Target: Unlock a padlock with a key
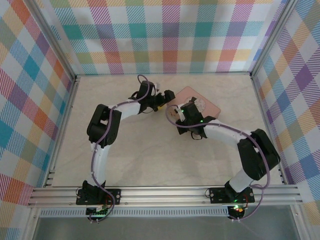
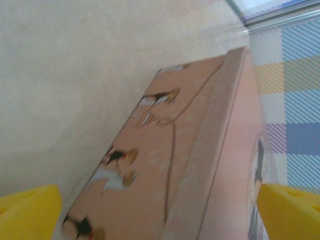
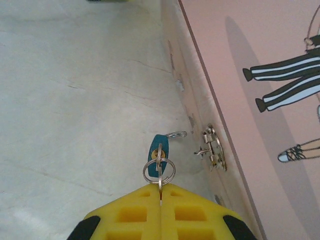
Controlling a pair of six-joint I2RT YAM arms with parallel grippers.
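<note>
One tight pinch at the right gripper (image 3: 161, 194): yellow fingers (image 3: 130, 210) pressed flat together on the thin key (image 3: 159, 162), with a silver ring (image 3: 159, 171) looped round it. Straight ahead of those fingertips, on the key's far end, the teal padlock (image 3: 158, 150), just beside the side wall of the pink tin (image 3: 260, 45), near the tin's metal clasp (image 3: 212, 147) yet apart from it. At the tin's other side, spread wide, the left gripper (image 2: 160, 215), the tin's corner ahead between its fingers; contact there impossible to tell. Under the tin, the pale table (image 3: 75, 100).
</note>
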